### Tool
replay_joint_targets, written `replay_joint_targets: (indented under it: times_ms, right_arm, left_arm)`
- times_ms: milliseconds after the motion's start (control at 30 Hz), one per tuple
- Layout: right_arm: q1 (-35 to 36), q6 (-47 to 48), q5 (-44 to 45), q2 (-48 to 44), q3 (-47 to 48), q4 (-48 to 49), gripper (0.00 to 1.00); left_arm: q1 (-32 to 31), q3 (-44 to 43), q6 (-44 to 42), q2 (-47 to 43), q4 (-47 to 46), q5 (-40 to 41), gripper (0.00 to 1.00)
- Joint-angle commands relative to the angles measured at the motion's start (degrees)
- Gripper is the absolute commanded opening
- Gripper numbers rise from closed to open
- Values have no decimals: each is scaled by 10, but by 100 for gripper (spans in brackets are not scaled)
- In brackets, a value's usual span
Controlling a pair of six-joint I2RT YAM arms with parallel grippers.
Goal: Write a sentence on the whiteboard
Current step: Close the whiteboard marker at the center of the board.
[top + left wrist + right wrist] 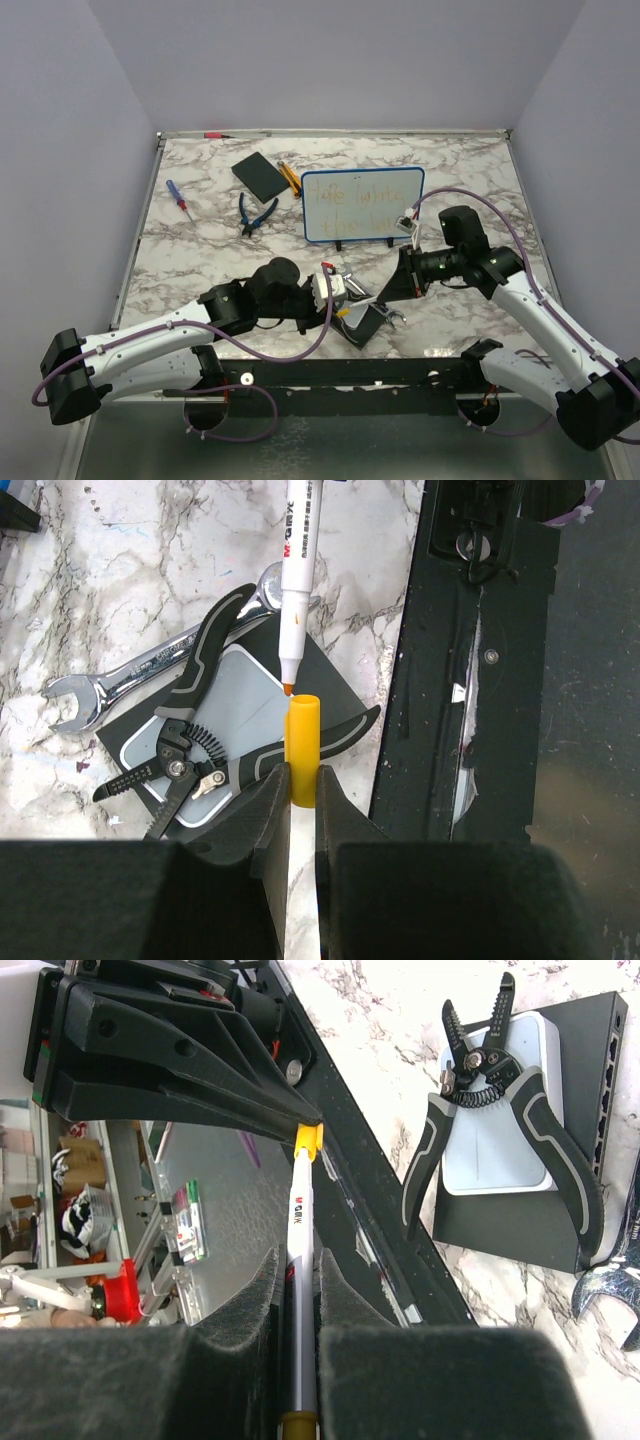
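While the small blue-rimmed whiteboard (318,228) stands behind, its orange sentence (360,190) written, the left gripper (302,792) clamps a yellow cap (303,742) whose mouth faces the white marker (296,570) pinched in the right gripper (298,1275), tip at the mouth, both on one axis

Reads as a robotics lab, a boxed-in test cell rather than a home or shop. Shows it in a white jointed left robot arm (150,345) and a matching right robot arm (545,330), bolted to a black metal rail (350,375) at the near edge of a grey-veined marble-patterned worktop (480,170). Stands closed in by plain pale lilac walls (330,60). Carries bench tools: a blue-handled screwdriver (178,199), blue-handled pliers (256,213), black-and-grey wire strippers (200,650) and a silver open-ended spanner (130,675). Opens past the rail, in the right wrist view, onto cluttered storage shelves (80,1160).
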State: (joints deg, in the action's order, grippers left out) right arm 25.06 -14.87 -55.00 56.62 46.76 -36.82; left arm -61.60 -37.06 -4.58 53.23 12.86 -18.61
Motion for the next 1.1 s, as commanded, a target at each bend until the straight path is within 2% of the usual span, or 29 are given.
replay_joint_targets:
  times_ms: [0,1067]
  right_arm:
    - [-2,9,-16,3,0,-19,0]
    - [8,9,-28,28,-2,-19,1]
  left_arm:
    - [-3,2,-7,-2,-1,10,0]
    - [-3,-1,-10,-5,-1,16,0]
